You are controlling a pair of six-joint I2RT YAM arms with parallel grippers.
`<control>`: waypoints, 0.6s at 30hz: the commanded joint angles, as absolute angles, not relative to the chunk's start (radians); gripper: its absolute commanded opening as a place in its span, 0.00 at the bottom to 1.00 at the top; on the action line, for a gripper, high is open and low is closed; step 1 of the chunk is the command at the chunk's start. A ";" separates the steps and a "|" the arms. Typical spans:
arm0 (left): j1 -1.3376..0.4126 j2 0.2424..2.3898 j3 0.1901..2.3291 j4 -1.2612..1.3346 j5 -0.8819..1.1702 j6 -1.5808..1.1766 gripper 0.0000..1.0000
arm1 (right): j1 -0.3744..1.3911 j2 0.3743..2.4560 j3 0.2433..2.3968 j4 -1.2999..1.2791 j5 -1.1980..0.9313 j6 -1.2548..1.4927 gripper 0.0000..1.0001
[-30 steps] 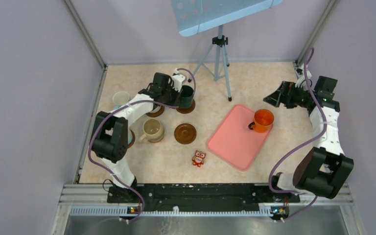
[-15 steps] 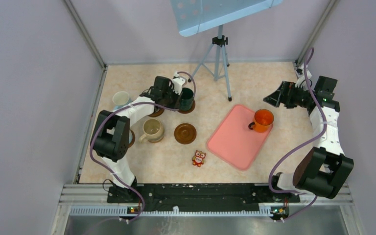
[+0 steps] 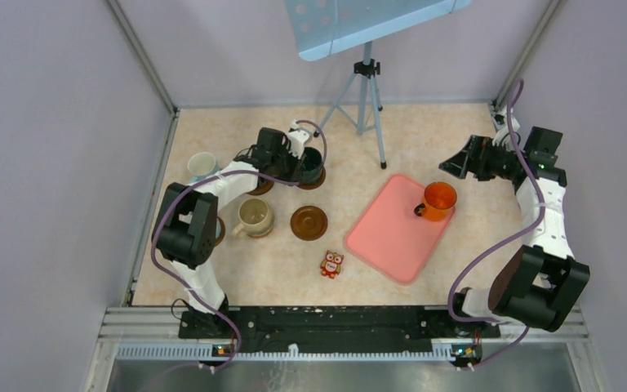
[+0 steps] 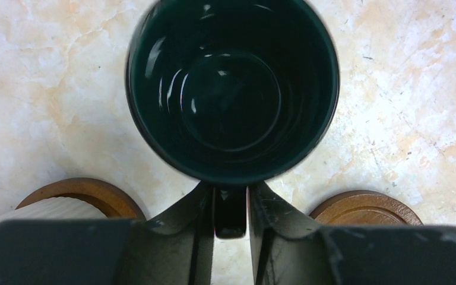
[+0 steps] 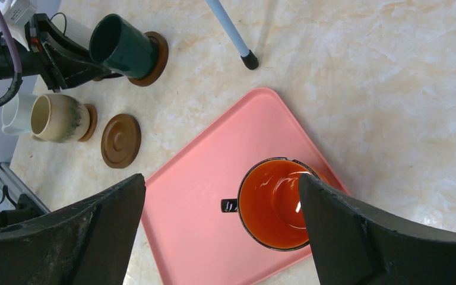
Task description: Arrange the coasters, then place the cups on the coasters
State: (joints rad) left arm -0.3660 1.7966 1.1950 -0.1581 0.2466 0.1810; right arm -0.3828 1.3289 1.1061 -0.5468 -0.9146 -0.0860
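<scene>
Little changed since before, left hand (image 4: 230, 199) pinching handle of dark green mug (image 4: 231, 89), mug upright on coaster (image 5: 160, 50), handle pointing left, right hand (image 5: 221, 190) wide open.

The top view looks steeply down from high at the near edge, far enough back to take in the whole table (image 3: 424, 131). The left wrist view stares straight down into the green mug (image 4: 231, 89) (very near). The right wrist view, higher, faces down across the tray (image 5: 214, 160). All three share that mug.

- Dark green glazed mug (image 4: 233, 89): far rim cut off by frame top.
- Lower-left round brown wooden coaster (image 4: 89, 191): mostly hidden.
- Lower-right round brown wooden coaster (image 4: 365, 206): near half hidden.
</scene>
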 commanded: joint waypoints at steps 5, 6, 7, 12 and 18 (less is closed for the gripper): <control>-0.363 1.786 1.180 -0.126 0.262 0.168 0.43 | -0.392 1.306 1.110 -0.527 -0.934 -0.098 0.98; -0.362 1.786 1.179 -0.131 0.263 0.167 0.44 | -0.393 1.305 1.110 -0.528 -0.934 -0.099 0.98; -0.363 1.784 1.179 -0.136 0.267 0.166 0.44 | -0.392 1.305 1.109 -0.528 -0.933 -0.100 0.98; -0.363 1.768 1.175 -0.156 0.276 0.163 0.46 | -0.393 1.305 1.110 -0.527 -0.934 -0.098 0.98; -0.362 1.738 1.176 -0.177 0.262 0.169 0.51 | -0.392 1.305 1.109 -0.524 -0.934 -0.097 0.98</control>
